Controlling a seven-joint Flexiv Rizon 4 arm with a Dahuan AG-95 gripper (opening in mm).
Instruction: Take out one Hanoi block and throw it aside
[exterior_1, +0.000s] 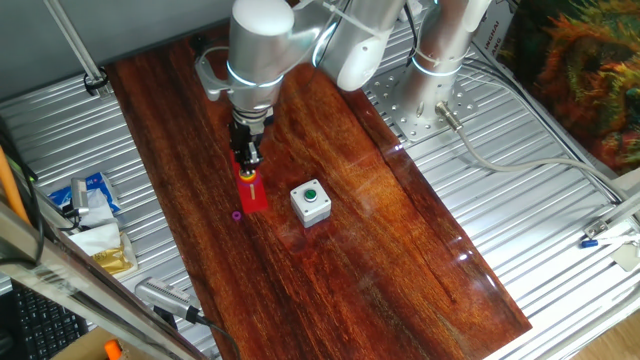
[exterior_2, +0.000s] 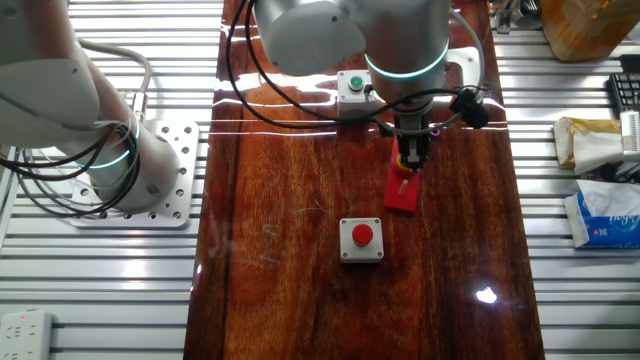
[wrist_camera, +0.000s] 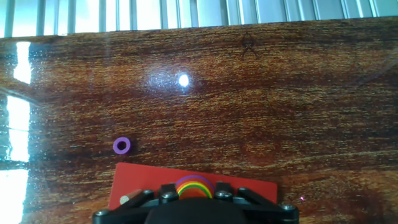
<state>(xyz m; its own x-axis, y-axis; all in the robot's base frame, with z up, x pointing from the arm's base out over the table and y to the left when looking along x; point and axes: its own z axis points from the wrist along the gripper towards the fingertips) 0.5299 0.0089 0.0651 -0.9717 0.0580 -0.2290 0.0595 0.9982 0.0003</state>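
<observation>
We see the arm's gripper (exterior_1: 248, 158) lowered over the red base (exterior_1: 252, 192) on the wooden tabletop (exterior_1: 380, 250), at about 9 o'clock from the grey box (exterior_1: 311, 203) with the green button. In the hand view a stack of coloured rings (wrist_camera: 194, 186) sits between the fingers (wrist_camera: 140, 200), red Hanoi block (wrist_camera: 194, 193) at its front; we cannot tell whether the gripper is clenched on it or released. A purple ring (wrist_camera: 122, 145) lies loose on the tabletop at 10 o'clock from the base, just beside its corner. In the other fixed view a second box (exterior_2: 361, 240) with a red button sits at 7 o'clock from the base.
</observation>
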